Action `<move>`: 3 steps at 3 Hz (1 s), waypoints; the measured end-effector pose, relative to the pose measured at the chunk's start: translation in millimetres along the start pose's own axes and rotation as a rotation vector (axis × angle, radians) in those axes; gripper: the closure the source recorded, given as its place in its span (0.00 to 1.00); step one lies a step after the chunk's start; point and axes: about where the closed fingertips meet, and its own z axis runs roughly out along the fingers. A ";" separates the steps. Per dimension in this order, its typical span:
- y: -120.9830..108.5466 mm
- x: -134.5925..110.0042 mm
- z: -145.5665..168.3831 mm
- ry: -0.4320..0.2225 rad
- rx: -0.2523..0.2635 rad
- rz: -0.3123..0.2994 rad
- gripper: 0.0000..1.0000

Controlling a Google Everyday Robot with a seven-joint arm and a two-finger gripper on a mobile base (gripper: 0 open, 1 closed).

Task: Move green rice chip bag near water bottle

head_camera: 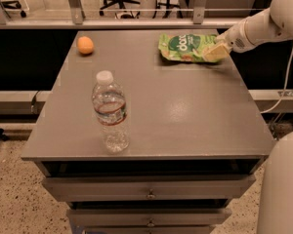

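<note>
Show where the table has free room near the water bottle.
Bare: the wide patch between the water bottle and the right edge of the table, in front of the green rice chip bag; the strip between the orange and the bag. Crowded: back right, where the gripper is at the bag's right end.

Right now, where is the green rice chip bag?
In the camera view, the green rice chip bag lies on the table, far right, with the gripper at the bag's right edge.
</note>
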 end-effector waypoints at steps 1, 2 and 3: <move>8.9 -1.9 -4.9 0.003 -0.017 0.001 0.69; 27.2 -13.6 -22.4 -0.006 -0.034 -0.023 0.92; 62.3 -33.8 -51.5 0.034 -0.068 -0.027 1.00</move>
